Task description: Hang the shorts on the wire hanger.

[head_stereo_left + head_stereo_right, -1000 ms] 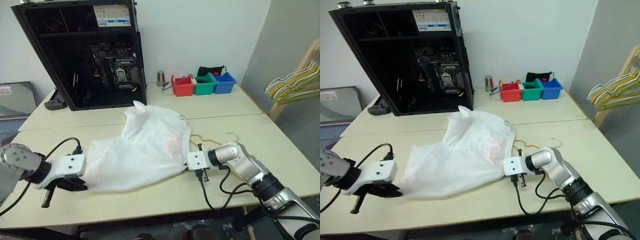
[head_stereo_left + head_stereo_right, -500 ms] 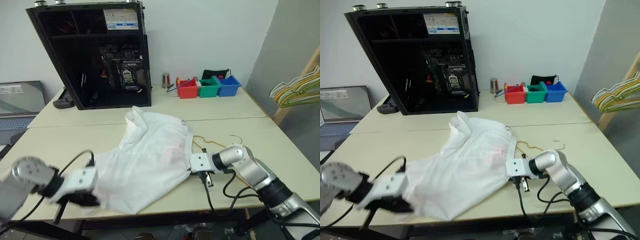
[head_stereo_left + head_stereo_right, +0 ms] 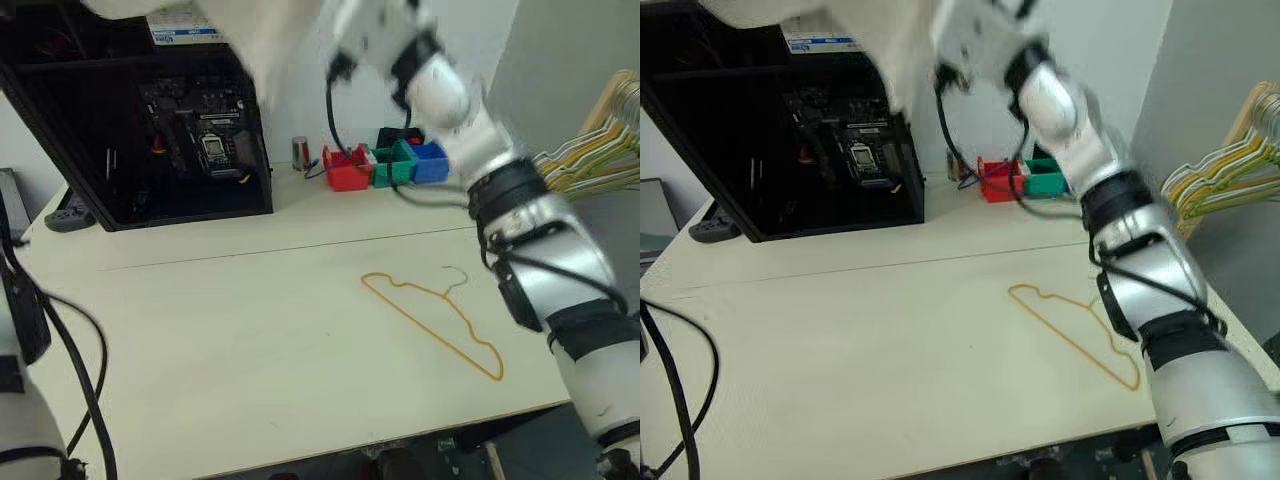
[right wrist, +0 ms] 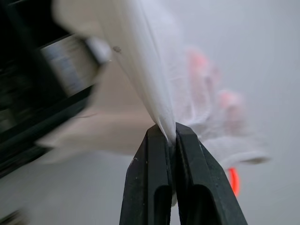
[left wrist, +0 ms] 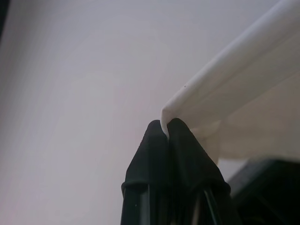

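Shorts (image 3: 820, 20) hang high in the air at the top of my head views, a blurred sheet of white thin fabric in front of the black computer case (image 3: 130, 130). I see my right gripper (image 4: 169, 136) with its two black fingers pressed together on a fold of that white cloth, and a faint pink-red mark shows through the fabric just beyond the tips. My left gripper (image 5: 167, 129) is likewise pinched tight on a white edge of the garment, the fingertips meeting with only the cloth between them. My right arm (image 3: 1080, 130) reaches up and across from the right side, raised well above the table (image 3: 250, 340). On that pale tabletop the wire hanger (image 3: 440, 315) lies flat, a thin yellowish-tan triangle with its small hook pointing toward the far side, well apart from the shorts. Behind it, near the wall, sit red (image 3: 345, 172), green (image 3: 388, 168) and blue (image 3: 432, 160) bins in a row. A bunch of hangers (image 3: 590, 165) sits off the table's right edge.
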Robot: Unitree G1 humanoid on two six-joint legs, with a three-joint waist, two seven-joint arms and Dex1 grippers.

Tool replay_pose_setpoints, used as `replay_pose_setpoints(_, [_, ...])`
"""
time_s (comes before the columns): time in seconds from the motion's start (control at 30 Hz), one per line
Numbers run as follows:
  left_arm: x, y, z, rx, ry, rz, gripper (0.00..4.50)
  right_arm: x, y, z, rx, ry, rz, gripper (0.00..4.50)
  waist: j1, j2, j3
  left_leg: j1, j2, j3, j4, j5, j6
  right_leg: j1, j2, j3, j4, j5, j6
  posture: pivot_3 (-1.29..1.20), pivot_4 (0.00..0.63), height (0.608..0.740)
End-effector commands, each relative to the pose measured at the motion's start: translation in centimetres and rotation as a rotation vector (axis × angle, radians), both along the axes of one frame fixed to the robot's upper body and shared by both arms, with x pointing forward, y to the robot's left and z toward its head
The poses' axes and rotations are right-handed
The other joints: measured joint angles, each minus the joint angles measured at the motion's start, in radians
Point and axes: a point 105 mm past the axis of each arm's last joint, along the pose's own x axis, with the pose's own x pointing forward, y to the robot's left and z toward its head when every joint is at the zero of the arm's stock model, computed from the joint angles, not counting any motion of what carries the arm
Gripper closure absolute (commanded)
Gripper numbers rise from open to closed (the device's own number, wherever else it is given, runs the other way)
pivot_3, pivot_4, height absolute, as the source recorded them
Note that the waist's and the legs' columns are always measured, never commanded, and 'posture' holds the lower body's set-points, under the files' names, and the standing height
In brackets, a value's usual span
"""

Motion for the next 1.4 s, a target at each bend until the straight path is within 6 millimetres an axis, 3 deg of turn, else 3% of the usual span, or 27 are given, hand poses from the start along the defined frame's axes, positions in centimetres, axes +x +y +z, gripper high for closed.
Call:
replay_pose_setpoints(0.03, [-0.6, -2.1, -8.3, -0.06, 0.533, -0.291, 4.45, -0.2, -0.3, -4.9, -0.087, 0.222, 0.09, 4.5, -0.002, 0.0, 0.002, -0.001, -0.003, 0.001, 0.002, 0.0, 0.0, 0.0, -0.002, 0.0, 0.0, 0.0, 0.0, 0.05, 0.0, 0.74])
replay_pose_setpoints(0.07, [-2.6, -3.0, -12.5, -0.029, 0.806, -0.367, 4.45, -0.6, 0.0, -8.7, -0.172, 0.374, 0.131, 4.5, -0.011, 0.001, 0.003, -0.001, -0.004, 0.001, 0.005, -0.001, 0.002, 0.0, -0.002, 0.001, 0.001, 0.0, 0.001, 0.05, 0.0, 0.74])
replay_pose_setpoints(0.13, [-6.7, -3.8, -17.1, 0.021, 1.16, -0.437, 4.45, -2.6, 0.2, -14.3, -0.311, 0.587, 0.216, 4.5, -0.034, 0.001, 0.005, 0.003, -0.003, -0.001, 0.011, -0.003, 0.005, 0.008, 0.0, 0.002, 0.002, 0.001, 0.002, 0.05, 0.0, 0.74])
replay_pose_setpoints(0.2, [-8.8, -3.6, -18.4, 0.055, 1.301, -0.421, 4.45, -4.5, -0.1, -16.9, -0.372, 0.697, 0.274, 4.5, -0.038, -0.001, 0.009, 0.004, -0.003, -0.007, 0.017, -0.007, 0.012, 0.011, 0.002, -0.001, 0.003, 0.001, 0.003, 0.06, 0.0, 0.74])
replay_pose_setpoints(0.3, [-12.5, -3.1, -21.7, 0.098, 1.564, -0.405, 4.45, -9.1, -1.3, -21.1, -0.539, 0.891, 0.385, 4.5, -0.023, -0.002, 0.011, 0.006, -0.002, -0.014, 0.019, -0.007, 0.013, 0.015, 0.01, -0.006, 0.003, 0.002, 0.001, 0.06, 0.0, 0.74])
replay_pose_setpoints(0.43, [-16.3, -4.8, -24.7, 0.162, 1.756, -0.483, 4.45, -13.8, -3.6, -23.5, -0.731, 1.058, 0.472, 4.5, 0.014, 0.019, 0.032, 0.029, -0.001, -0.01, 0.016, -0.008, 0.016, 0.036, 0.012, -0.005, 0.003, -0.003, 0.004, 0.06, 0.0, 0.74])
replay_pose_setpoints(0.5, [-17.1, -5.6, -25.1, 0.169, 1.782, -0.508, 4.45, -15.0, -4.4, -23.9, -0.79, 1.094, 0.49, 4.5, 0.028, 0.019, 0.033, 0.04, 0.002, -0.009, 0.016, -0.008, 0.016, 0.047, 0.014, -0.006, 0.003, -0.008, -0.004, 0.05, 0.0, 0.74])
replay_pose_setpoints(0.63, [-17.9, -6.4, -25.6, 0.194, 1.809, -0.536, 4.45, -14.9, -4.5, -23.8, -0.764, 1.096, 0.452, 4.5, 0.059, 0.014, 0.032, 0.043, 0.016, -0.01, 0.016, -0.008, 0.016, 0.05, 0.026, -0.01, 0.003, -0.01, -0.008, 0.05, 0.0, 0.74])
replay_pose_setpoints(0.8, [-19.3, -7.7, -26.6, 0.226, 1.861, -0.6, 4.45, -14.0, -4.2, -23.6, -0.704, 1.091, 0.397, 4.5, 0.068, 0.014, 0.031, 0.043, 0.016, -0.007, 0.015, -0.008, 0.016, 0.049, 0.029, -0.008, 0.003, -0.008, -0.009, 0.04, 0.0, 0.74])
replay_pose_setpoints(0.83, [-19.3, -8.6, -26.4, 0.163, 1.854, -0.646, 4.45, -14.5, -4.5, -23.5, -0.737, 1.107, 0.426, 4.5, 0.068, 0.013, 0.031, 0.042, 0.016, -0.005, 0.016, -0.008, 0.016, 0.048, 0.029, -0.006, 0.003, -0.007, -0.008, 0.03, 0.0, 0.74])
replay_pose_setpoints(0.9, [-17.8, -9.2, -25.3, 0.049, 1.786, -0.678, 4.45, -13.8, -4.4, -22.4, -0.734, 1.1, 0.438, 4.5, 0.071, 0.013, 0.032, 0.04, 0.016, -0.004, 0.016, -0.008, 0.016, 0.046, 0.029, -0.005, 0.003, -0.006, -0.006, 0.03, 0.0, 0.74])
replay_pose_setpoints(0.97, [-14.0, -8.3, -23.8, -0.041, 1.622, -0.625, 4.45, -9.9, -3.1, -19.6, -0.592, 0.989, 0.343, 4.5, 0.072, 0.011, 0.033, 0.039, 0.016, -0.004, 0.017, -0.008, 0.016, 0.046, 0.028, -0.006, 0.003, -0.006, -0.005, 0.03, 0.0, 0.74])
replay_pose_setpoints(1.0, [-11.1, -7.4, -22.8, -0.062, 1.482, -0.564, 4.45, -7.2, -2.3, -17.8, -0.484, 0.916, 0.268, 4.5, 0.07, 0.012, 0.035, 0.04, 0.016, -0.004, 0.017, -0.008, 0.016, 0.047, 0.029, -0.007, 0.003, -0.006, -0.005, 0.03, 0.0, 0.74])
replay_pose_setpoints(1.07, [-2.8, -3.5, -18.6, -0.191, 1.076, -0.271, 4.45, -1.3, -1.1, -12.1, -0.262, 0.688, 0.064, 4.5, 0.071, 0.016, 0.043, 0.042, 0.016, -0.004, 0.017, -0.008, 0.016, 0.047, 0.031, -0.006, 0.004, -0.003, -0.01, 0.02, 0.0, 0.74])
replay_pose_setpoints(1.1, [0.2, -1.7, -16.0, -0.253, 0.889, -0.13, 4.45, 0.6, -0.8, -9.5, -0.181, 0.59, -0.013, 4.5, 0.069, 0.013, 0.048, 0.045, 0.016, -0.007, 0.017, -0.005, 0.017, 0.05, 0.032, -0.007, 0.004, 0.001, -0.013, 0.02, 0.0, 0.74])
replay_pose_setpoints(1.13, [1.9, -0.6, -14.4, -0.29, 0.782, -0.046, 4.45, 1.6, -0.6, -8.0, -0.136, 0.53, -0.057, 4.5, 0.068, 0.007, 0.048, 0.043, 0.016, -0.011, 0.014, -0.001, 0.016, 0.047, 0.034, -0.009, 0.003, 0.006, -0.016, 0.02, 0.0, 0.74])
replay_pose_setpoints(1.2, [3.2, 0.4, -12.6, -0.329, 0.68, 0.018, 4.45, 2.5, -0.4, -6.6, -0.097, 0.466, -0.102, 4.5, 0.066, 0.0, 0.041, 0.039, 0.019, -0.015, 0.011, 0.004, 0.01, 0.039, 0.039, -0.008, 0.002, 0.017, -0.021, 0.02, 0.0, 0.74])
replay_pose_setpoints(1.27, [3.5, 2.7, -6.6, -0.39, 0.368, 0.151, 4.45, 3.5, -0.9, -2.6, 0.017, 0.315, -0.208, 4.5, 0.063, -0.004, 0.032, 0.04, 0.017, -0.014, 0.006, 0.002, 0.001, 0.036, 0.036, -0.005, 0.002, 0.013, -0.025, 0.03, 0.0, 0.74])
replay_pose_setpoints(1.3, [2.5, 3.8, -2.5, -0.401, 0.167, 0.215, 4.45, 3.6, -1.3, 0.1, 0.068, 0.195, -0.272, 4.5, 0.063, -0.008, 0.031, 0.037, 0.016, -0.015, 0.005, 0.0, -0.005, 0.031, 0.032, -0.003, 0.002, 0.012, -0.025, 0.03, 0.0, 0.74])
replay_pose_setpoints(1.33, [1.5, 4.4, 0.1, -0.407, 0.038, 0.253, 4.45, 3.5, -1.6, 1.7, 0.098, 0.115, -0.309, 4.5, 0.058, -0.011, 0.03, 0.032, 0.016, -0.014, 0.003, -0.001, -0.01, 0.023, 0.031, -0.002, 0.002, 0.012, -0.025, 0.03, 0.0, 0.74])
replay_pose_setpoints(1.37, [0.7, 4.2, 2.0, -0.362, -0.045, 0.252, 4.45, 3.4, -1.7, 2.5, 0.129, 0.091, -0.312, 4.5, 0.053, -0.013, 0.03, 0.021, 0.016, -0.015, 0.005, 0.0, -0.018, 0.012, 0.03, -0.002, 0.003, 0.012, -0.025, 0.03, 0.0, 0.74])
replay_pose_setpoints(1.4, [0.7, 3.4, 2.4, -0.291, -0.037, 0.214, 4.45, 3.2, -1.2, 2.6, 0.13, 0.083, -0.281, 4.5, 0.04, -0.013, 0.03, 0.011, 0.016, -0.014, 0.009, 0.001, -0.02, 0.003, 0.029, -0.001, 0.004, 0.012, -0.025, 0.04, 0.0, 0.74])
